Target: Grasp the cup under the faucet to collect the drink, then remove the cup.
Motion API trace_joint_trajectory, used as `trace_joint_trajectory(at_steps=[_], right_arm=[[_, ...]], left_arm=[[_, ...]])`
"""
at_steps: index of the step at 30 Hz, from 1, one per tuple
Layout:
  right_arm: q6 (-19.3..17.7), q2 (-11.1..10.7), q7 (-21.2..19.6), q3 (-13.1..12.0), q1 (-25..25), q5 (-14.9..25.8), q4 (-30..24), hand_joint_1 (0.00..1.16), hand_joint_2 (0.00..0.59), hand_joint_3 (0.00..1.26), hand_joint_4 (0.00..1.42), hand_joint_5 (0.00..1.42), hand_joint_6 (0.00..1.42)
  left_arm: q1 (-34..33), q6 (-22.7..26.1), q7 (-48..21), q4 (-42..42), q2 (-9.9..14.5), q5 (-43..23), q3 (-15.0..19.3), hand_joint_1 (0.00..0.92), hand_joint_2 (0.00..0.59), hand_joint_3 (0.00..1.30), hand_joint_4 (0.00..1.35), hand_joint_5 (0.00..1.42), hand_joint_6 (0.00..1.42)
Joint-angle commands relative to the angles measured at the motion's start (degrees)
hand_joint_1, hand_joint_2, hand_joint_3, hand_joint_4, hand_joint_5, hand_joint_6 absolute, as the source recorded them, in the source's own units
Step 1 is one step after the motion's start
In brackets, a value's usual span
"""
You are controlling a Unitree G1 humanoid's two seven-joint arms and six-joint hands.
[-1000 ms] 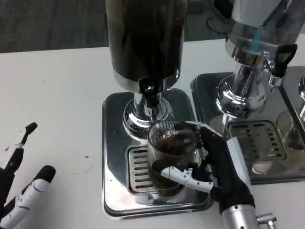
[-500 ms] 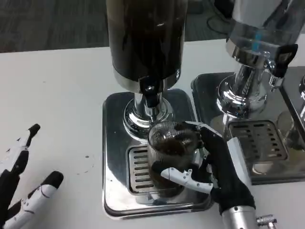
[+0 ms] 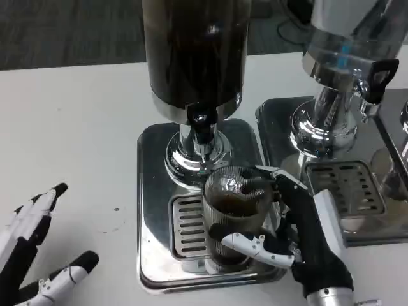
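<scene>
Office or laboratory test area arranged as a drinks station. A plain white desk (image 3: 76, 121) carries two chrome beverage dispensers: one with a dark tank (image 3: 194, 54) above a tap (image 3: 201, 124) and slotted drip tray (image 3: 191, 223), a second dispenser (image 3: 338, 76) beside it on its own tray (image 3: 347, 185). Grey carpet tiles (image 3: 70, 29) and loose cables (image 3: 290, 29) lie beyond the desk edge.
</scene>
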Motion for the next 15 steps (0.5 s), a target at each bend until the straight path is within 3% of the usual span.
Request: trace_joint_trajectory(at_steps=[1,10,15], right_arm=[[-3.4,0.3,-1.4,0.4,1.1,0.1,-4.1,0.96,0.16,0.52,0.66,0.91,1.37],[-4.5,-0.8,-0.8,1.3,4.7,-0.7,-8.0,0.96,0.158,0.53,0.67,0.92,1.37],[-5.0,-1.2,0.7,1.7,6.8,1.5,-10.2,0.96,0.158,0.53,0.67,0.92,1.37]], left_arm=[[1.4,2.4,1.0,-2.7,2.5,3.2,-1.6,0.0,0.115,0.0,0.0,0.0,0.0],[2.9,4.4,2.0,-4.9,4.5,5.7,-3.7,0.0,0.102,0.0,0.0,0.0,0.0],[4.3,5.3,2.0,-6.8,5.1,6.2,-4.2,0.0,0.088,0.0,0.0,0.0,0.0]])
